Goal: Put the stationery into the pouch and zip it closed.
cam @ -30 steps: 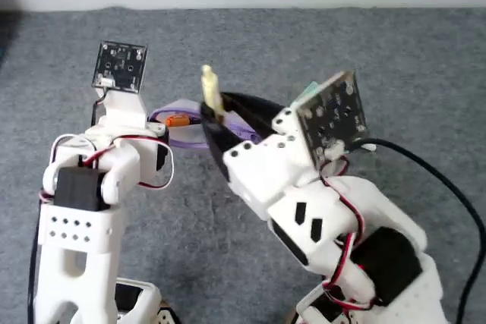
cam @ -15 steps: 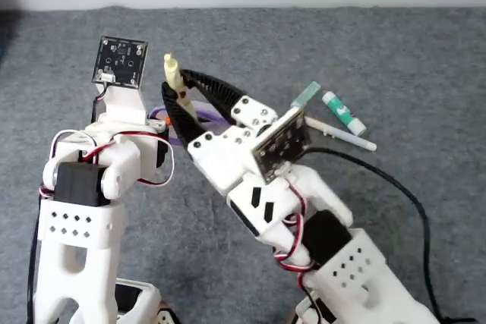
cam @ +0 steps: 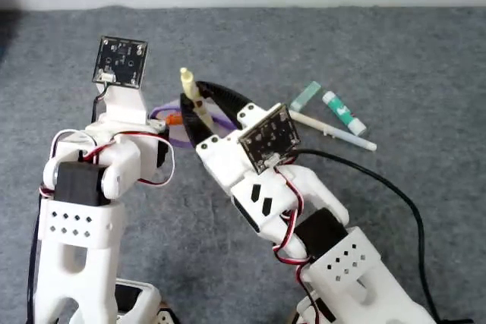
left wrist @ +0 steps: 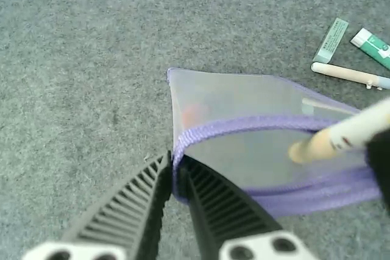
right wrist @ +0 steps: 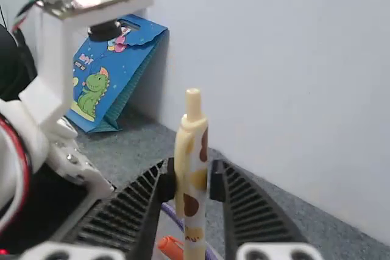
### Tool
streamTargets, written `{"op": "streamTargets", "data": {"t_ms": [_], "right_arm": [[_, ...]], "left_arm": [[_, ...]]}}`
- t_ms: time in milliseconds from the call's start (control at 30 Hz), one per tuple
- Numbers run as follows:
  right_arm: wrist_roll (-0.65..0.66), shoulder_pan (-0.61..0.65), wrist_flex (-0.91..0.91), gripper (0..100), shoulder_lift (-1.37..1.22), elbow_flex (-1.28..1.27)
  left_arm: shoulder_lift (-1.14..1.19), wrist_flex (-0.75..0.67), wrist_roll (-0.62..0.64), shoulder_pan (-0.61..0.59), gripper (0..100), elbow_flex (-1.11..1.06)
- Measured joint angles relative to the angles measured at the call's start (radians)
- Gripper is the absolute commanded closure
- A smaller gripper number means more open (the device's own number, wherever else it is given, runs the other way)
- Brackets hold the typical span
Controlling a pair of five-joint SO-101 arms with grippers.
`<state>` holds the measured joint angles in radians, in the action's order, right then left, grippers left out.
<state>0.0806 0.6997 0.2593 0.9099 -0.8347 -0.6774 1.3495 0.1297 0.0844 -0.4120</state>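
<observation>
The left gripper (left wrist: 175, 172) pinches the rim of the pouch (left wrist: 256, 144); the right gripper (right wrist: 190, 178) clamps the pen (right wrist: 190, 138) upright at the pouch mouth. Released off-centre, the pen may snag that rim and topple outside

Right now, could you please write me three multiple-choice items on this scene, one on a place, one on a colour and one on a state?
1. Where is the spotted pen?
A) dropped and lying flat
B) held in the right end effector
C) in a person's hand

2. What colour is the zipper rim of the pouch?
A) red
B) black
C) purple

3. What state is the left end effector in?
A) shut on the pouch's rim
B) open and holding nothing
C) shut on a ruler

Answers: 1 B, it clamps the pen's barrel; 2 C, the rim shows purple in the left wrist view; 3 A, it pinches the rim at the pouch's corner.
</observation>
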Motion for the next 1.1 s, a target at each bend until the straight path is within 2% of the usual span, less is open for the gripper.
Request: {"op": "streamTargets", "data": {"t_ms": [267,433,600,700,900,1100], "right_arm": [[0.000,-0.008,0.020,89.8,0.000,0.015],[-0.003,-0.069,0.097,93.0,0.000,0.144],[-0.166,-0.256,0.364,98.3,-0.060,0.358],[-0.210,-0.408,0.528,99.1,-0.152,0.457],[-0.187,-0.629,0.747,99.1,-0.379,0.563],[-0.054,-0.683,0.819,99.1,-0.624,0.657]], "left_arm": [[0.002,0.002,0.002,-0.002,99,0.000],[0.002,0.002,0.002,-0.002,99,0.000],[0.002,0.002,0.002,-0.002,99,0.000],[0.002,0.002,0.002,-0.002,99,0.000],[0.002,0.002,0.002,-0.002,99,0.000],[0.002,0.002,0.002,-0.002,99,0.000]]}}
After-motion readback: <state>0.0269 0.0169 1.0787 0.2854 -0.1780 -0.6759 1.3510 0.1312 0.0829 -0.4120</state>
